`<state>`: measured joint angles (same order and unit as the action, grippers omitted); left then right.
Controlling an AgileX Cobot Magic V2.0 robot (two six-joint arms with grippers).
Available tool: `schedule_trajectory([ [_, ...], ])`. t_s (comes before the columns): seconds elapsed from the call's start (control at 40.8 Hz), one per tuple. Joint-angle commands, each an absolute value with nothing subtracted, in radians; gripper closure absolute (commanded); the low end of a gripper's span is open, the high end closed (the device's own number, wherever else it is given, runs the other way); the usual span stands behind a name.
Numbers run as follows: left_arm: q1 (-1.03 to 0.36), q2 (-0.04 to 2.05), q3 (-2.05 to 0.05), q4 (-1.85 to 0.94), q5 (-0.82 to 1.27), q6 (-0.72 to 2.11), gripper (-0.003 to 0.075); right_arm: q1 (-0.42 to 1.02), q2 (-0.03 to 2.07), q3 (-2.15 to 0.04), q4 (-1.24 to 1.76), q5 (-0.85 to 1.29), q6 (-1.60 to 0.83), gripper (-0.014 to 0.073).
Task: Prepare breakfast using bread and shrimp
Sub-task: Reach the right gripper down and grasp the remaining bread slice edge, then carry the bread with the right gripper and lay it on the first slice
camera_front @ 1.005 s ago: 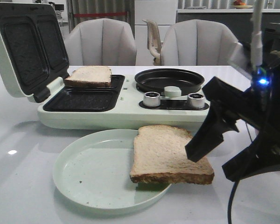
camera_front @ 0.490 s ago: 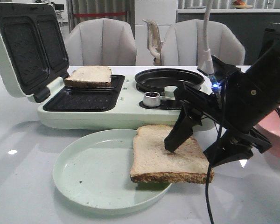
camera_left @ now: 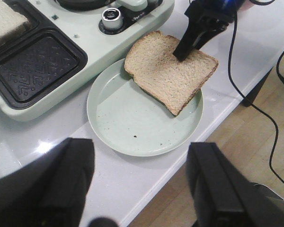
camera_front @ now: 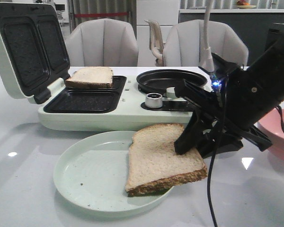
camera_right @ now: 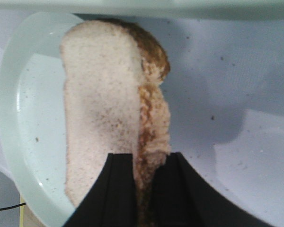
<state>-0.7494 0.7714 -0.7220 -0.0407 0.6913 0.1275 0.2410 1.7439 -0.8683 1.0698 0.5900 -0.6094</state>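
Observation:
One bread slice (camera_front: 158, 158) lies half on the pale green plate (camera_front: 85, 175) and juts over its right rim. My right gripper (camera_front: 191, 144) is shut on that slice's right crust edge, which is raised slightly; the crust shows between its jaws in the right wrist view (camera_right: 144, 175). The slice also shows in the left wrist view (camera_left: 168, 71). A second bread slice (camera_front: 90, 77) rests in the back tray of the open sandwich maker (camera_front: 118, 116). My left gripper (camera_left: 141, 144) is open and empty, above the table's front edge near the plate (camera_left: 128, 123). No shrimp is in view.
The sandwich maker's lid (camera_front: 26, 47) stands open at the left. A black round pan (camera_front: 171, 80) and two knobs (camera_front: 154, 100) sit on its right half. A pink bowl (camera_front: 279, 132) is at the far right. Chairs stand behind the table.
My right gripper has moved left and down onto the plate's slice and shut on its right edge. The slice has shifted left and tilted.

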Motion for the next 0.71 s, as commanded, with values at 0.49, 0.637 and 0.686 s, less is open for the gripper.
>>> schedule_trajectory([
  [0.49,-0.757,0.767,-0.75,-0.05,0.618,0.13,0.0244,0.256,1.48,-1.076,1.154,0.676,-0.621,0.0559],
  [0.637,-0.757,0.767,-0.75,-0.05,0.608,0.13,0.0244,0.331,1.582,-1.196,1.188,0.604,-0.621,0.0559],
  [0.686,-0.757,0.767,-0.75,-0.05,0.606,0.13,0.0244,0.356,1.625,-1.25,1.195,0.57,-0.621,0.0559],
])
